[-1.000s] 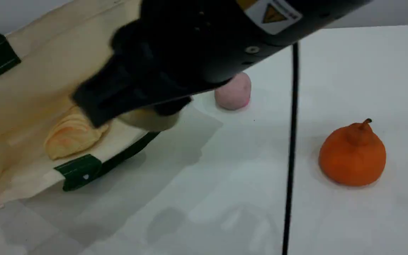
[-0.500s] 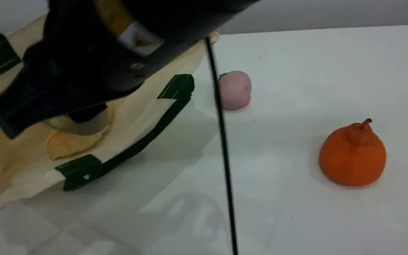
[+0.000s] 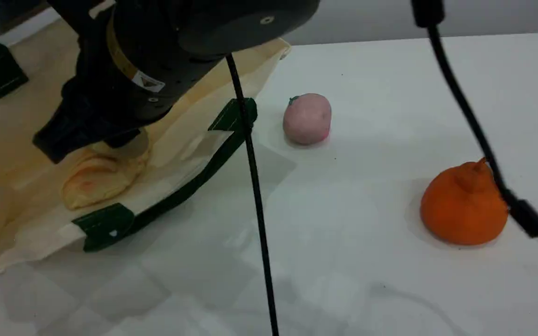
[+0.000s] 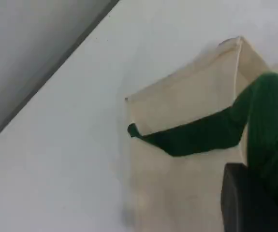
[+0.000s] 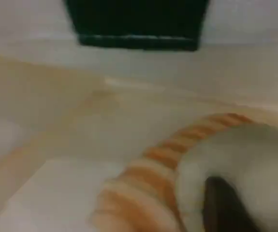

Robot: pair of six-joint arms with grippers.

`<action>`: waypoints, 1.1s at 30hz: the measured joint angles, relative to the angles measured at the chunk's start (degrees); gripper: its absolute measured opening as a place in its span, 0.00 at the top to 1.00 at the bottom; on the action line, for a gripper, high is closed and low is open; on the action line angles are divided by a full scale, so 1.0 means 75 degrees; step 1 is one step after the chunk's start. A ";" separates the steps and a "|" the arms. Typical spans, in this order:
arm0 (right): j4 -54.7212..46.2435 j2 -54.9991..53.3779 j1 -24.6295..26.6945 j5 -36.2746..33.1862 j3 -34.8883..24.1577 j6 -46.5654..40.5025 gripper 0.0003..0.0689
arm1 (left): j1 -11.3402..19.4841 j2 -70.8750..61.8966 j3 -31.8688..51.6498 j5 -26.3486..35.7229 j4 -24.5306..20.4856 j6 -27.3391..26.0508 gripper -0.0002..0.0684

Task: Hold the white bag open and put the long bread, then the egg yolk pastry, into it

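The egg yolk pastry (image 3: 122,148) hung in my right gripper (image 3: 110,144), inside the mouth of the white bag (image 3: 26,140) at about nine o'clock on the bench (image 3: 367,261), just above the long bread (image 3: 98,179) already lying in there. In the right wrist view the pale lump (image 5: 240,169) sat touching or nearly touching the ridged bread (image 5: 148,193); I could not tell which. To finish well, I judged I should lower it beside the bread, not on top, then spread the fingers and lift straight up clear of the cloth. The right fingers were partly closed, pinching the pastry. My left gripper (image 4: 255,203) had its fingers pressed together by the green handle (image 4: 201,135) (apparently clamping it, though the contact was hidden), holding the mouth up.
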State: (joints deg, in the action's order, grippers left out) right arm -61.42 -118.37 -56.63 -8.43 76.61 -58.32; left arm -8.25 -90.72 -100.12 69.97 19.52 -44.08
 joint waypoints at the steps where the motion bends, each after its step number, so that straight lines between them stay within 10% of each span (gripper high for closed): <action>1: -0.0053 -0.0082 0.0022 0.0000 0.0063 0.0000 0.71 | 0.0000 0.0000 0.0000 0.0000 0.0061 0.0000 0.88; 9: 0.0027 -0.0563 0.0015 -0.0071 0.0720 -0.0007 0.71 | 0.0000 0.0000 0.0000 0.0000 0.0086 0.0000 0.88; 20: 0.0252 -0.0462 -0.0083 -0.1354 0.0837 -0.0027 0.15 | 0.0000 0.0000 0.0000 0.0007 0.0060 0.0000 0.88; 33: 0.0280 0.0667 -0.0699 -0.4146 0.0811 0.1419 0.18 | 0.0000 0.0000 0.0000 0.0000 0.0021 0.0000 0.88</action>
State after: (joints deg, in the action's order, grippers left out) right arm -59.32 -113.37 -61.87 -39.53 82.69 -47.68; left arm -8.25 -90.72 -100.12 69.97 19.68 -44.08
